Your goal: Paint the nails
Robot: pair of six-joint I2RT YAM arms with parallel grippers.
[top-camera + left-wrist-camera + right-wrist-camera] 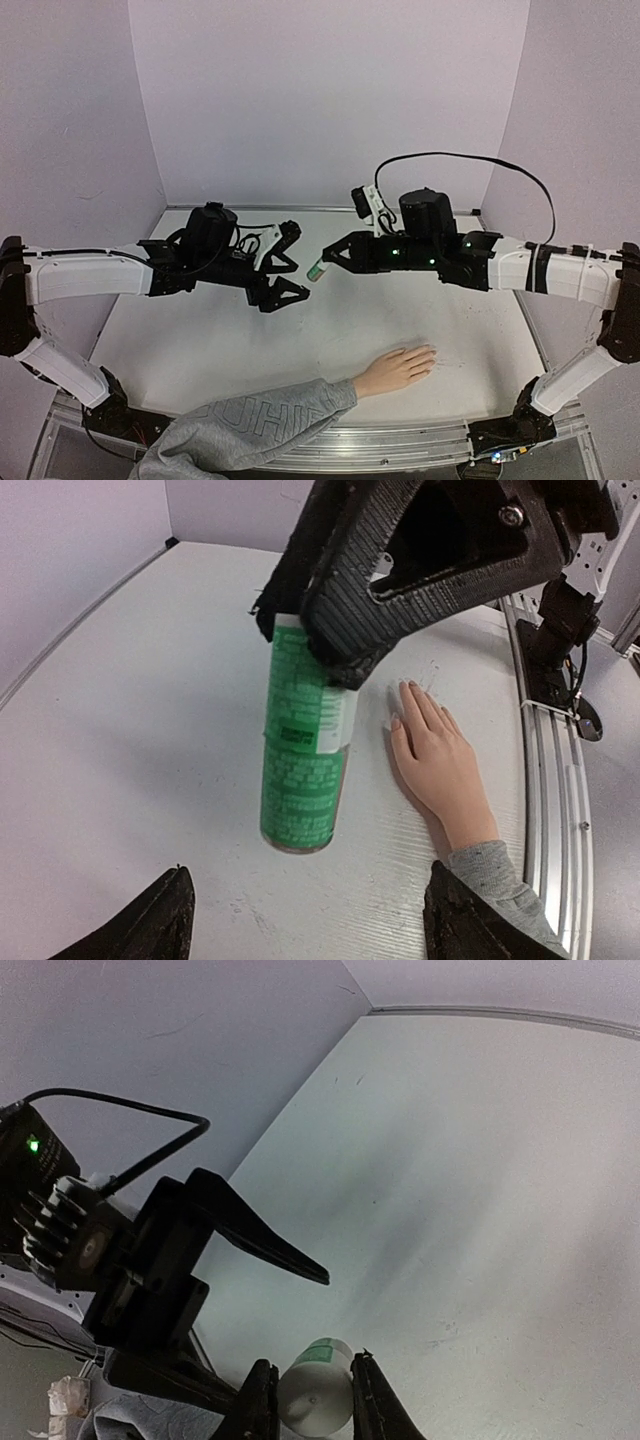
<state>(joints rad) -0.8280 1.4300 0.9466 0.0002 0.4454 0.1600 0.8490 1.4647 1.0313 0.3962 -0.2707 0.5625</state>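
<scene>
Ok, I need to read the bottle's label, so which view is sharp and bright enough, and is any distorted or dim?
Left wrist view: the bottle is well lit, but its green label print is too soft to read. Right wrist view: dim, showing only the bottle's end, the left arm a dark silhouette. Top view: even light, walls bowed, bottle tiny.

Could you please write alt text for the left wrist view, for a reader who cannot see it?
The right gripper clamps the top of a green-labelled bottle, holding it above the white table. Beside it a flesh-coloured mannequin hand in a grey sleeve lies flat, palm down. The left gripper stands open at the bottom edge.
</scene>
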